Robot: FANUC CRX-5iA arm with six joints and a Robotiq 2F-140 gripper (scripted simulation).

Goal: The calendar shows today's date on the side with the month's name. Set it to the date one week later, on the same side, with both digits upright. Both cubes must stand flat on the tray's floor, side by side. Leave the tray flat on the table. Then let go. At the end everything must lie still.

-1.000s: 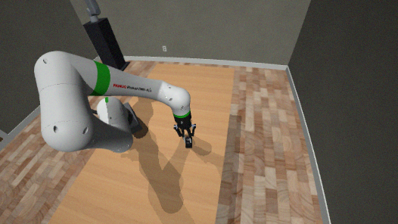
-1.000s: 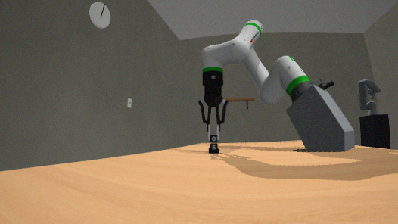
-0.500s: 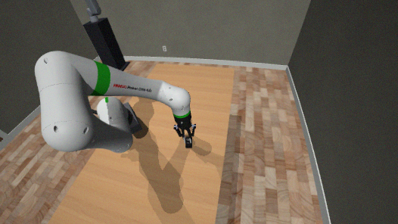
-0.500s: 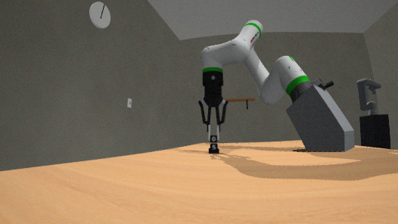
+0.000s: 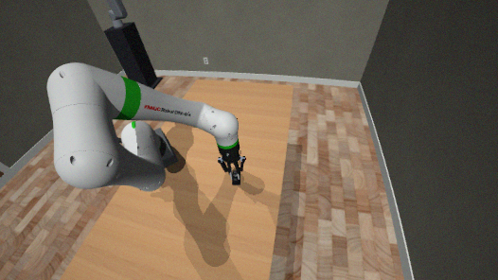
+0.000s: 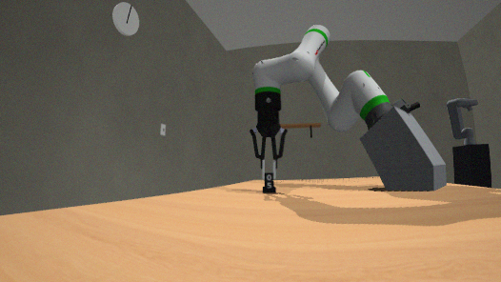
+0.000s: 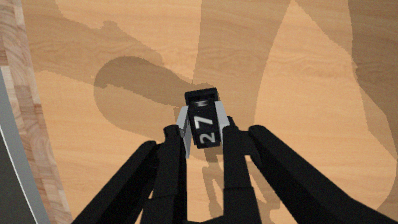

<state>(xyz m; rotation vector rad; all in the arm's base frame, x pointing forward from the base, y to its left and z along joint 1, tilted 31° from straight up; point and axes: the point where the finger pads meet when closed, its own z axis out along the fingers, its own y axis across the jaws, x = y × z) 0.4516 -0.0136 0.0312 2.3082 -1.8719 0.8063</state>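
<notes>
My gripper [image 5: 235, 174] [image 6: 269, 172] [image 7: 203, 114] points straight down over the middle of the wooden table. Its grey pads sit on both sides of a black digit cube [image 7: 206, 131], and it is shut on it. In the wrist view the black faces between the pads show a white 2 near me and a 7 beyond it. In the exterior view a face with a 0 [image 6: 269, 177] stands right under the fingertips, above a face with a 5 [image 6: 269, 185]. The black tray [image 7: 201, 96] [image 6: 269, 191] lies below them on the table, and part of white lettering shows on it. I cannot tell how the cubes sit in the tray.
The robot's grey base [image 6: 405, 152] stands at the table's far side. A black stand with a grey clamp [image 6: 471, 164] [image 5: 130, 52] is in the room's corner. The table's right edge [image 5: 284, 166] runs beside the parquet floor.
</notes>
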